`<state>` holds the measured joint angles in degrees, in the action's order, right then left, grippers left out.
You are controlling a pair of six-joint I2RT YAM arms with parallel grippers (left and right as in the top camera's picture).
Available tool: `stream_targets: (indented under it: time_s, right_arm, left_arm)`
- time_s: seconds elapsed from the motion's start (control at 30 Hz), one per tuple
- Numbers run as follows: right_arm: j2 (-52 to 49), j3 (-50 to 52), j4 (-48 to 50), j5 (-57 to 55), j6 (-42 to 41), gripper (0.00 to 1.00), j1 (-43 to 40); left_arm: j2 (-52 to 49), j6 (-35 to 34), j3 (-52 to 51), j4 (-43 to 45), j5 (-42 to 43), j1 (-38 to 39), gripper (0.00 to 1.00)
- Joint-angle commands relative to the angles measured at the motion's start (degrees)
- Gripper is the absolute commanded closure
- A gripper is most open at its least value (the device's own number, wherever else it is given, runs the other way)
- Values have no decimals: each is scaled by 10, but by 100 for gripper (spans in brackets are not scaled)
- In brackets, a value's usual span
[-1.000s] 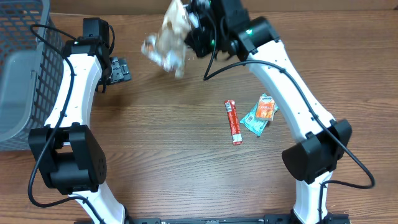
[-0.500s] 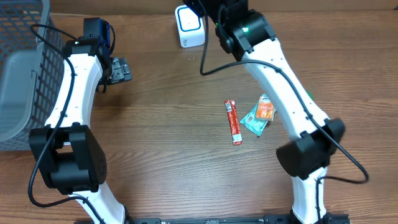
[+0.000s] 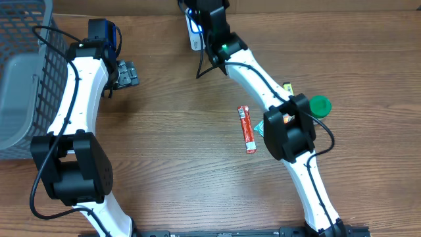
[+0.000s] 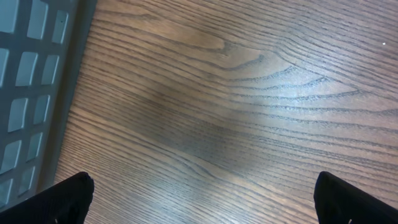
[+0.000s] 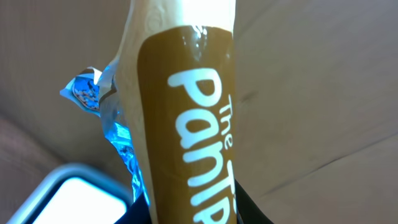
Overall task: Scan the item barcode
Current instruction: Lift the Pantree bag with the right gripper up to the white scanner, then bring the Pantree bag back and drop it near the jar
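Snack packet [image 5: 186,124], brown and cream with white lettering, stands on end in the right gripper [image 3: 202,9], whose jaws are clamped on its lower end. The right wrist view shows only dark slivers of the fingers below the wrapper. A crinkled blue-and-silver foil edge shows behind the packet, and I cannot tell whether it belongs to the same wrapper.

The right arm stretches to the far edge of the table [image 3: 171,164], about midway along it, because the scanner [image 3: 193,36] sits there. From the wrist, the scanner's pale, rounded face [image 5: 74,196] lies just below and beside the packet. By my reading the packet is being presented to the reader, but the barcode is not visible, so some turning may be needed before a read is likely.

The left gripper [image 3: 125,74] hangs low over bare wood near the far-left corner, jaws spread wide and holding nothing. It sits close to the basket [image 3: 20,66] at the left edge, probably parked clear of the scanning.

A red stick packet [image 3: 246,128] and a green round object [image 3: 320,104] lie toward the right side, well apart from the scanner, presumably waiting their turn.
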<state>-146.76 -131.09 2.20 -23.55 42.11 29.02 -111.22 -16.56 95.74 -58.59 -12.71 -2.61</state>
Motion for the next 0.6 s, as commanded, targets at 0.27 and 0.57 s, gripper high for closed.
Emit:
stream_targets:
  time_s: [0.27,0.57]
  right_arm:
    - [-11,-9,-21,-35,27,96,25]
    - [0,-9,-32,-88,-8,96,46]
  left_arm:
    - [0,-2,10,2,-8,7,0]
    - [0,-2,10,2,-8,7,0]
